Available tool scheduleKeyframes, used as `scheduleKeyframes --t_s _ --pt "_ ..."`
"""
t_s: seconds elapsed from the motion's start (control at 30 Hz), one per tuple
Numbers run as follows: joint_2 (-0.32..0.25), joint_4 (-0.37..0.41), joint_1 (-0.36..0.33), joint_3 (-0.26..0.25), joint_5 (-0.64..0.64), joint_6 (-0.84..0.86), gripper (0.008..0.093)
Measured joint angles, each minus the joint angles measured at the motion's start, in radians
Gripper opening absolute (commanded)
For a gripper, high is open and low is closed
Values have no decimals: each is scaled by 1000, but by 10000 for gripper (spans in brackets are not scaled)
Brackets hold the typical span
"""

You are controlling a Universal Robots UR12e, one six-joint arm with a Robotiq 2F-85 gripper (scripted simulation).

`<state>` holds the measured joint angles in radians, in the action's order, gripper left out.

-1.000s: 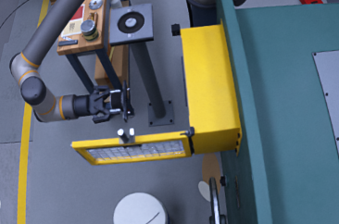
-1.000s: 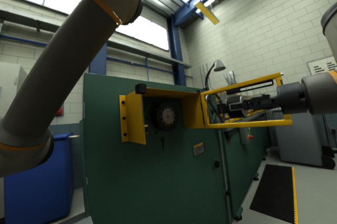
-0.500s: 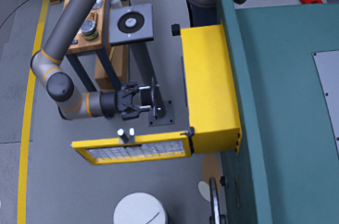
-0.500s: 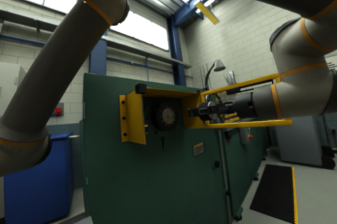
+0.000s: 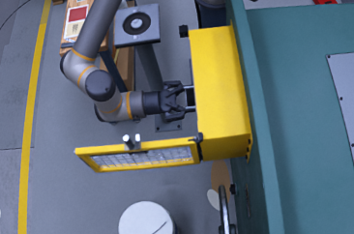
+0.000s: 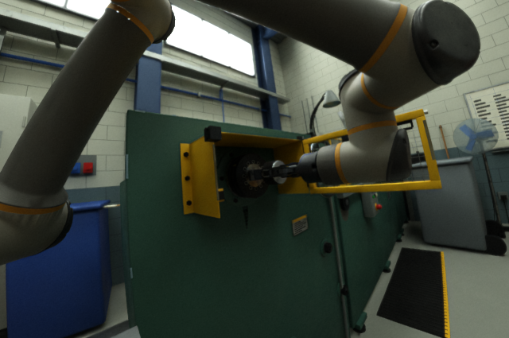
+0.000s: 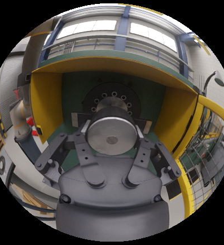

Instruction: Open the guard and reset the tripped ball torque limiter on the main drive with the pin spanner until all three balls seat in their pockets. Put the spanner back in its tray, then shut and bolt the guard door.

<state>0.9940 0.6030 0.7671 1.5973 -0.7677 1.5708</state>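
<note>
The pin spanner [image 7: 111, 135] is gripped by its round handle in my closed gripper [image 7: 111, 132] and points into the open yellow guard housing [image 5: 220, 90]. Its crossbar head [image 7: 110, 120] sits just in front of the dark torque limiter disc [image 7: 112, 101], which has a ring of small holes. From the second side camera the spanner [image 6: 267, 172] reaches the limiter [image 6: 246, 175] inside the housing. The mesh guard door [image 5: 145, 155] stands swung open to my right. The spanner tray [image 5: 137, 24] stands empty on its post behind me.
The yellow housing walls [image 7: 45, 104] flank the gripper closely on either side. The green machine body [image 6: 230, 252] fills the space below. A wooden bench [image 5: 84, 7] stands behind the tray. A white drum [image 5: 145, 218] sits on the floor beyond the door.
</note>
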Motion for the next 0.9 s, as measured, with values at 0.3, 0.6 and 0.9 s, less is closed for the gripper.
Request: scheduleKeyframes --t_s 0.3,0.6,0.9 --pt "17 13 -22 30 23 0 80" --pt "21 16 -27 37 29 0 80" --pt "25 18 -32 42 33 0 80"
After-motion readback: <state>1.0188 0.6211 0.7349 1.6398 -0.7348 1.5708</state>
